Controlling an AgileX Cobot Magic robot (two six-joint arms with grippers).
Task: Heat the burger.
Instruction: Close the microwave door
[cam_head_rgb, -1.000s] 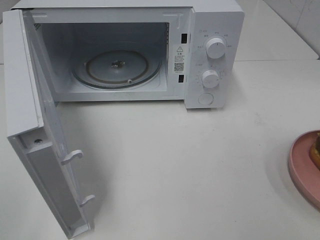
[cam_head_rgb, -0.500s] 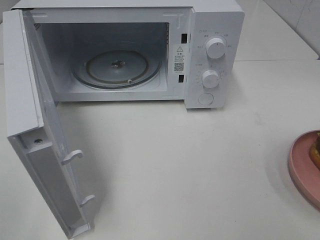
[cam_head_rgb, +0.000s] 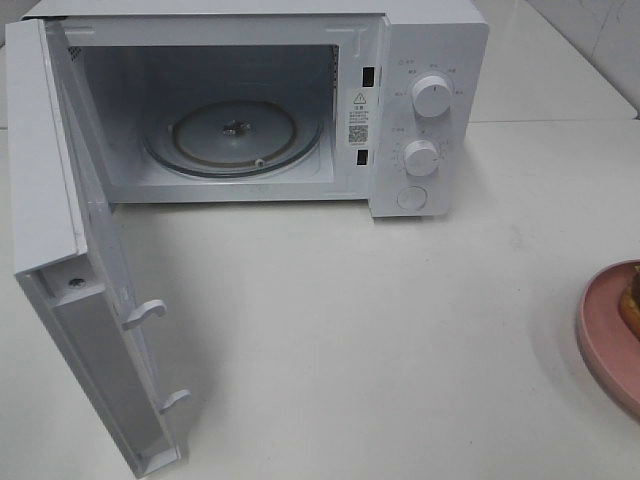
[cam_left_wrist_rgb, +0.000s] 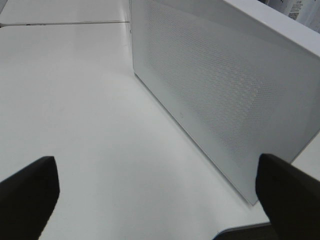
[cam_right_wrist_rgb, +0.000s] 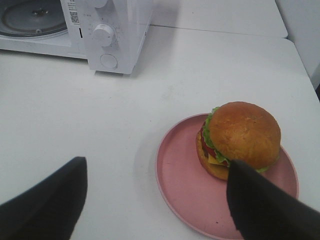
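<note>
On the pink plate (cam_right_wrist_rgb: 186, 192), the burger (cam_right_wrist_rgb: 240, 139) beside the wide-open right tool (cam_right_wrist_rgb: 155, 200), untouched.

Burger (cam_head_rgb: 632, 305) and plate (cam_head_rgb: 603, 335) — cut by high view's edge.

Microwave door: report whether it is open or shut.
Open. The microwave door is swung wide to the left, exposing the cavity and its bare glass turntable.

Glossy-bunned burger (cam_right_wrist_rgb: 239, 140); smooth pink plate (cam_right_wrist_rgb: 180, 185); glass turntable (cam_head_rgb: 233, 136).
</note>
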